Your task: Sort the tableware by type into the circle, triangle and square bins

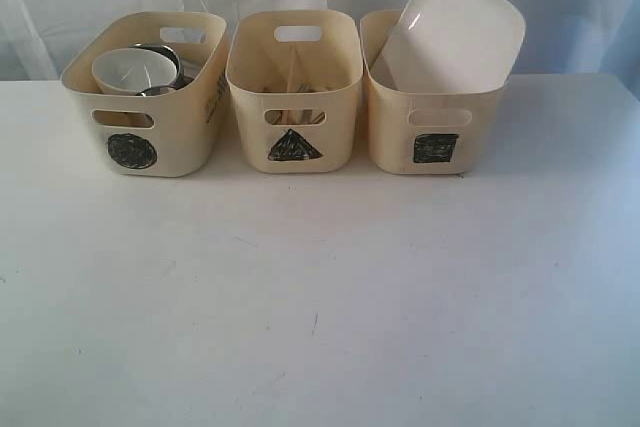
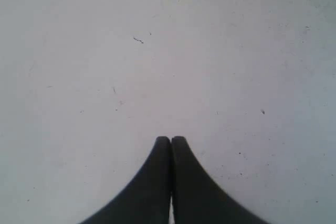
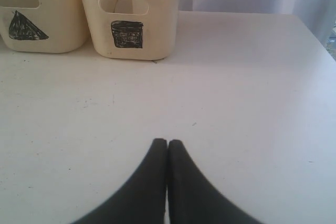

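Seeing broad open bench [image 1: 320,327] in front of the square bin [image 1: 470,137] and its edge behind that bin, I hold left fingers [image 2: 161,153] and right fingers [image 3: 157,153] pressed together, empty.

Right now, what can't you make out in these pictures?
- Triangle bin, exterior view: its front wall hides nearly all its contents.
- Circle bin, exterior view: the top cup covers what lies beneath.
- White plate, exterior view: lower part sunk behind the square bin wall.
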